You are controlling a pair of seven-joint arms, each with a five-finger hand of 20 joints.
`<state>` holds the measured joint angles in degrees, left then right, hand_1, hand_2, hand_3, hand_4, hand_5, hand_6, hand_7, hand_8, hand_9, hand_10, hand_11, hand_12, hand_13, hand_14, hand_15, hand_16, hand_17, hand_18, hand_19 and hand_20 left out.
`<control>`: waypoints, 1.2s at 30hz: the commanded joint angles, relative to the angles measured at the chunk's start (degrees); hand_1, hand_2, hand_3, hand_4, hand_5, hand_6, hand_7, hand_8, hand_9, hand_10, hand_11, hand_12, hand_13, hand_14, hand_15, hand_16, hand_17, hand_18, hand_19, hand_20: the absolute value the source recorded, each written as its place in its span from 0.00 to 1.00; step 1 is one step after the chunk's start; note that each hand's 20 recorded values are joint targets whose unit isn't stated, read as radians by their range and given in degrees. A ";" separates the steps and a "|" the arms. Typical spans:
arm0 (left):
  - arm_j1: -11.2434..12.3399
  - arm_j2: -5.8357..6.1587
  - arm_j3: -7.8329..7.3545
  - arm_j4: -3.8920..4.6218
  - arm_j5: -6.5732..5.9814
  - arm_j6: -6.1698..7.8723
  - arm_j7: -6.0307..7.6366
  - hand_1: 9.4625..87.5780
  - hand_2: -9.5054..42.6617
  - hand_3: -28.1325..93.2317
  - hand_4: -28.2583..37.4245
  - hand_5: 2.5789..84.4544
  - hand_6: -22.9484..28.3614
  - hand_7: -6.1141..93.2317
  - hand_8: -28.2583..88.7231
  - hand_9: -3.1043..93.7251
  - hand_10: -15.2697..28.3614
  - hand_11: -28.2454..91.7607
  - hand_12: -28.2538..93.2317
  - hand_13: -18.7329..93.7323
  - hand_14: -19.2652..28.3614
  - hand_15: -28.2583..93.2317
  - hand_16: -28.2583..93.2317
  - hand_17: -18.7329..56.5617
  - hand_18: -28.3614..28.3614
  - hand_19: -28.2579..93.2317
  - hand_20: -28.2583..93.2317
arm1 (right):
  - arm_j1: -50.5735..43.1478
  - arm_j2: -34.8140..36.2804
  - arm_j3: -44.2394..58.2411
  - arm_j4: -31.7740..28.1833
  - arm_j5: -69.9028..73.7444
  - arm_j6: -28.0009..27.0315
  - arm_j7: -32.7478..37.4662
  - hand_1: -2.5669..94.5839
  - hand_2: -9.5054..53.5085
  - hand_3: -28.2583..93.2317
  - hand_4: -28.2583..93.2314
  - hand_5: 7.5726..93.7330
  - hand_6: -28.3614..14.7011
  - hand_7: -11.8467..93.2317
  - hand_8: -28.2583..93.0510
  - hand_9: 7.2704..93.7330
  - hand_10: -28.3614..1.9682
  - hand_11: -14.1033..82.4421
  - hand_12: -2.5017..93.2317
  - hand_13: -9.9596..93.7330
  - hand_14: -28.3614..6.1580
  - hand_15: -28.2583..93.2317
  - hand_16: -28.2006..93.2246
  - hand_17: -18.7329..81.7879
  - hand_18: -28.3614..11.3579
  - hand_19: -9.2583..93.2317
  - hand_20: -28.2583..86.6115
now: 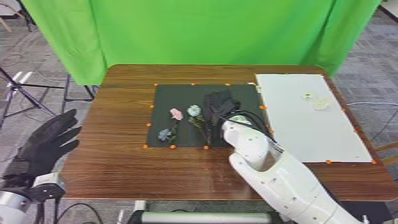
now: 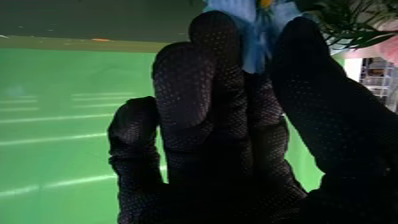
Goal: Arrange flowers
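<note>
My right hand (image 1: 221,104) is over the right part of the black mat (image 1: 182,140), beside three flowers. A pink flower (image 1: 176,114) and a pale bluish-white flower (image 1: 195,110) lie side by side, with a grey-blue flower (image 1: 164,134) nearer the front. In the right wrist view, my right hand (image 2: 200,125) has light blue petals of a flower (image 2: 252,35) pinched between thumb and fingers; green leaves (image 2: 360,22) and pink petals (image 2: 389,47) are close by. My left hand (image 1: 49,142) stays beyond the table's left edge, fingers straight.
Right of the mat lies a white board (image 1: 306,130) with a small yellow-green item (image 1: 307,95) and a cream item (image 1: 321,104). Orange dots mark the edges of mat and board. Behind the brown table (image 1: 107,170) hangs a green curtain (image 1: 213,32).
</note>
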<state>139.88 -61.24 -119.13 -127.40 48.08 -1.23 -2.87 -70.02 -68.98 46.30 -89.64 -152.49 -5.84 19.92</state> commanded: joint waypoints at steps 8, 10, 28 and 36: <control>0.34 -0.13 -0.22 0.02 -0.03 -0.10 -0.45 0.19 0.16 0.81 0.01 0.21 0.46 0.28 0.15 0.22 0.55 0.31 0.40 0.27 0.66 0.37 0.28 0.07 0.82 0.52 0.30 | -0.32 0.21 2.60 -3.43 0.31 -3.91 -0.59 0.39 0.00 0.91 0.00 0.65 0.70 0.47 0.22 0.79 0.63 0.43 0.32 0.78 0.71 0.71 0.48 0.45 0.16 0.87 0.76; 0.38 -0.15 -0.17 0.05 0.03 0.01 -0.34 0.19 0.16 0.81 0.01 0.21 0.46 0.28 0.15 0.22 0.55 0.31 0.40 0.27 0.66 0.37 0.28 0.07 0.82 0.52 0.30 | -0.46 0.40 3.24 -4.14 1.25 -4.74 -0.70 0.38 0.00 0.92 0.00 0.64 0.71 0.46 0.20 0.78 0.62 0.44 0.30 0.78 0.70 0.71 0.48 0.45 0.16 0.86 0.76; 1.95 -1.20 -1.14 -0.74 0.17 0.52 0.33 0.19 0.17 0.81 0.01 0.21 0.46 0.28 0.15 0.22 0.55 0.31 0.40 0.28 0.66 0.37 0.28 0.07 0.82 0.52 0.30 | -2.43 15.65 17.80 1.96 8.99 -3.62 15.83 0.25 0.06 0.94 0.05 0.31 0.53 0.34 0.14 0.34 0.37 0.37 0.28 0.47 0.41 0.54 0.38 0.29 0.11 0.67 0.65; 2.03 -1.26 -1.25 -0.85 0.16 0.20 0.38 0.20 0.17 0.81 0.01 0.21 0.46 0.27 0.15 0.22 0.56 0.31 0.40 0.28 0.66 0.37 0.28 0.07 0.82 0.52 0.30 | -5.98 18.09 21.59 4.51 8.99 -0.70 19.20 0.23 0.05 0.93 0.06 0.22 0.48 0.28 0.17 0.21 0.35 0.22 0.31 0.33 0.28 0.26 0.47 0.24 0.00 0.50 0.46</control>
<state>141.27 -62.05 -120.10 -127.77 48.09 -1.08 -2.61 -73.25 -53.77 65.72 -87.13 -141.52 -9.00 36.21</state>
